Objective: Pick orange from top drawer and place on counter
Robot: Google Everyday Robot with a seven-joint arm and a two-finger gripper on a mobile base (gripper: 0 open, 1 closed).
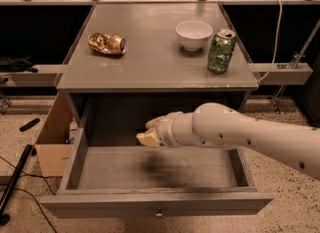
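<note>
The top drawer [115,169] of the grey cabinet is pulled out, and its flat grey bottom is bare where I can see it. No orange shows; it is hidden or out of view. My gripper [150,133] hangs at the end of the white arm [240,134], which reaches in from the right. The gripper is above the middle of the drawer's pulled-out part, just under the counter's front edge. Its shadow falls on the drawer bottom below it. The counter [150,62] is the grey cabinet top above.
On the counter stand a crushed gold-brown can [106,43] at the left, a white bowl [194,33] and a green can [221,51] at the right. An open cardboard box [50,147] sits on the floor left of the cabinet. Rails run behind.
</note>
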